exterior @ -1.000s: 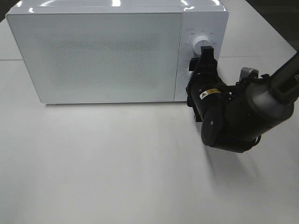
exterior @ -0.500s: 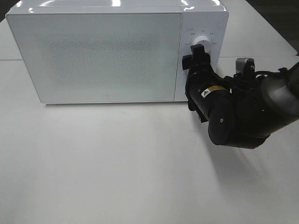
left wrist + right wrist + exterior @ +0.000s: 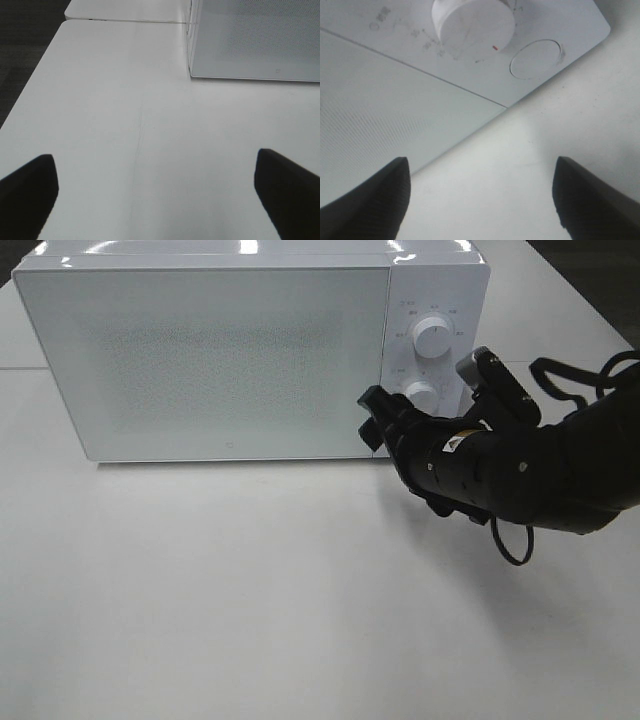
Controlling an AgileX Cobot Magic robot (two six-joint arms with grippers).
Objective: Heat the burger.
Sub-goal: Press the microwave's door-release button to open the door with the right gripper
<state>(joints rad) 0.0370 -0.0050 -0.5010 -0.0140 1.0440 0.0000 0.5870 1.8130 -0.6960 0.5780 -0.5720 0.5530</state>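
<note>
The microwave (image 3: pixel 230 350) is sitting at the back of the counter (image 3: pixel 250 590) with its frosted door (image 3: pixel 200 360) shut. The right arm is reaching in low across the front of it. The right claw (image 3: pixel 372 415) is hanging just in front of the seam where the door is meeting the control panel (image 3: pixel 440 300). That puts it below the upper knob (image 3: pixel 432 337) and just beside the lower knob (image 3: pixel 422 397). In its wrist view the fingers (image 3: pixel 365 200) are standing wide apart with nothing between them. They are short of the lower knob and a round button (image 3: pixel 536 59) without touching either.

The left claw (image 3: pixel 155 157) is not showing in the high view. Its own camera is showing it spread wide and empty above bare counter, well apart from the microwave's corner.

I am not seeing the burger in any view. It is not lying on the counter in front of the microwave, and the door is too clouded to look through, so I cannot tell whether it is inside. With the door closed and a claw working at the controls, I am guessing the loading is done and the job is somewhere around the dial-setting step. Whether the knobs are already set I cannot make out. If they are not, turning a dial is what is remaining, then waiting and taking the burger out.
</note>
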